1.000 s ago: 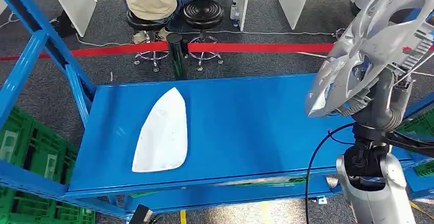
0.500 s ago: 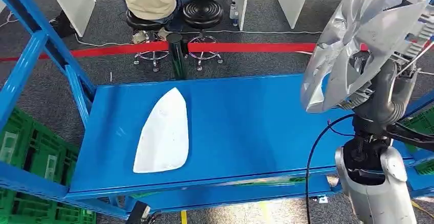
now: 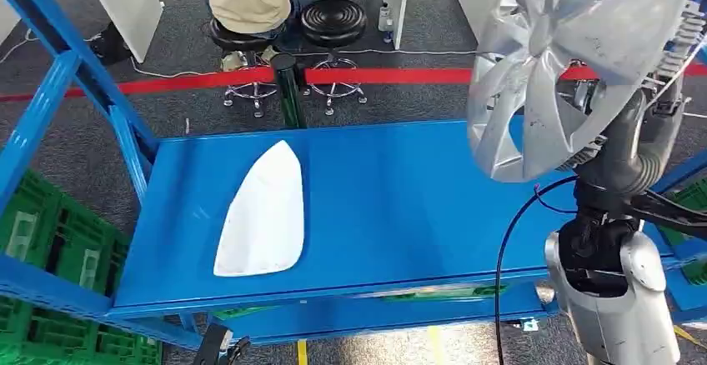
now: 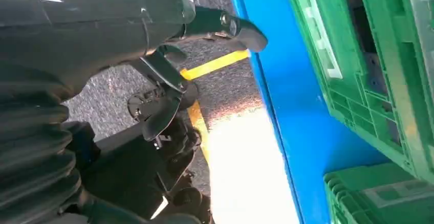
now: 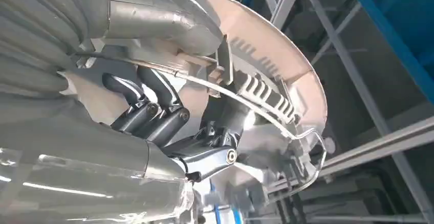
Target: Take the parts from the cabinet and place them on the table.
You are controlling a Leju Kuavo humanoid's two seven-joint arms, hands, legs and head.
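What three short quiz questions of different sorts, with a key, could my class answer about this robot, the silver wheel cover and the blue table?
1. True or false: the white part lies flat on the blue table.
2. Multiple choice: the silver wheel cover is A) lying on the table, B) held up by the right hand, C) on a black stool.
3. Short answer: what colour are the crates beside the table?

Key
1. True.
2. B: the right hand's fingers grip it from behind, above the table's right end.
3. Green.
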